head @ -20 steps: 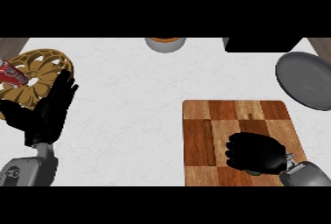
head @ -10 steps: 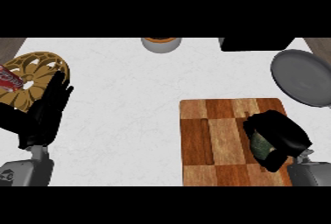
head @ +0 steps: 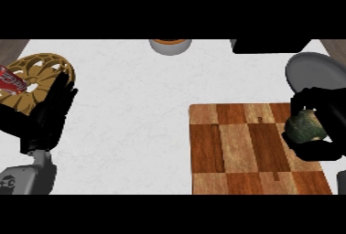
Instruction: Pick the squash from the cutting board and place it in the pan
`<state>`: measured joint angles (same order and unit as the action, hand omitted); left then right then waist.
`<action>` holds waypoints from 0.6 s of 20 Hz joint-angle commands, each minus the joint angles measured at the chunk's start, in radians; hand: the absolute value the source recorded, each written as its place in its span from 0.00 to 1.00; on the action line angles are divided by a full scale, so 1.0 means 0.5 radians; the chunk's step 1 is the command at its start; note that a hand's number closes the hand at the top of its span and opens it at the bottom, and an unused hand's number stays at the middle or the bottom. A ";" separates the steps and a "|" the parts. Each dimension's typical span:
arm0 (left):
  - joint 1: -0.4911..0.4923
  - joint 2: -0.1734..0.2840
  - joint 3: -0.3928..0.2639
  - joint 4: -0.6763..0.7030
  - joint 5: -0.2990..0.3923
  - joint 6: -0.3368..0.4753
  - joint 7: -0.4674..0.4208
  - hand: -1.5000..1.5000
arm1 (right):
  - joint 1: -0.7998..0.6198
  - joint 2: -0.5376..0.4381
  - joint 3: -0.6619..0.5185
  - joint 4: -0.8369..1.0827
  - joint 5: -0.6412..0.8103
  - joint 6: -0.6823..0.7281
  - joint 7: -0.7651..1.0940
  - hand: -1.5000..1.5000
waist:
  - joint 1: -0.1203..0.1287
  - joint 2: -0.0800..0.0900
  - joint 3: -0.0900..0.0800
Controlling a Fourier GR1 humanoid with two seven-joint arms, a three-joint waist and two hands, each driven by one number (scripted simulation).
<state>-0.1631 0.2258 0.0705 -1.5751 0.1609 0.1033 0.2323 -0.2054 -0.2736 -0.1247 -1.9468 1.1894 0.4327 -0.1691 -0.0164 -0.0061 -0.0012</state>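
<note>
A dark green squash [head: 305,125] is held in my right hand [head: 326,119], whose fingers and thumb curl round it above the right edge of the wooden cutting board [head: 236,151]. The grey pan [head: 312,72] lies just beyond the hand at the upper right, partly cut off by the view's edge. My left hand [head: 49,114] rests open at the left, fingers up, beside the golden basket.
A golden wire basket [head: 35,78] with a red item inside sits at the far left. A small bowl [head: 170,45] stands at the counter's far edge. A black object [head: 270,45] lies at the upper right, next to the pan.
My right hand has moved from the board's lower middle to its right edge and toward the pan, with the squash now showing in its grasp. The left hand stays put.
</note>
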 commanded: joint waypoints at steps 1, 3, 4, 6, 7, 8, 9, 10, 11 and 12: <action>0.051 -0.047 -0.011 0.072 -0.014 -0.052 -0.150 0.50 | -0.108 0.015 -0.084 -0.295 -0.084 0.250 0.202 1.00 | 0.023 0.008 0.001; -0.023 0.007 0.009 -0.047 0.023 -0.055 0.057 0.50 | -0.228 -0.008 -0.209 -0.290 -0.191 0.382 0.277 1.00 | 0.030 0.008 0.002; 0.175 -0.072 -0.037 -0.058 -0.058 -0.021 -0.123 0.50 | -0.134 -0.003 -0.249 -0.196 -0.183 0.204 0.196 1.00 | 0.035 0.010 0.002; 0.042 -0.042 -0.046 -0.171 -0.016 -0.022 0.103 0.50 | -0.256 -0.033 -0.345 -0.115 -0.245 0.254 0.257 1.00 | 0.037 0.009 0.003; -0.006 -0.018 0.016 -0.013 0.008 -0.048 0.012 0.50 | -0.563 -0.127 -0.497 0.058 -0.337 0.386 0.325 1.00 | 0.044 0.013 0.001; -0.092 -0.005 0.027 0.042 -0.008 -0.060 0.008 0.50 | -0.490 -0.042 -0.376 0.076 -0.253 0.242 0.357 1.00 | 0.038 0.014 0.002; 0.009 -0.046 0.010 0.048 -0.032 -0.051 -0.075 0.50 | -0.489 -0.151 -0.493 0.259 -0.280 0.145 0.227 1.00 | 0.042 0.016 0.002; 0.072 0.025 0.055 -0.109 0.038 -0.104 0.016 0.50 | -0.400 -0.105 -0.528 0.267 -0.272 -0.003 0.191 1.00 | 0.049 0.013 0.003; -0.013 -0.045 0.010 0.045 -0.056 -0.032 -0.072 0.50 | -0.499 -0.208 -0.643 0.334 -0.370 0.089 0.172 1.00 | 0.036 0.015 0.003; -0.007 -0.052 0.004 -0.057 -0.041 -0.015 0.022 0.50 | -0.514 -0.219 -0.618 0.370 -0.347 0.081 0.214 1.00 | 0.040 0.013 0.003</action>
<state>-0.1608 0.2126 0.0772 -1.5849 0.1523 0.0810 0.2258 -0.4141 -0.3389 -0.3655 -1.8571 1.0468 0.5031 -0.0610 0.0024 0.0000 -0.0002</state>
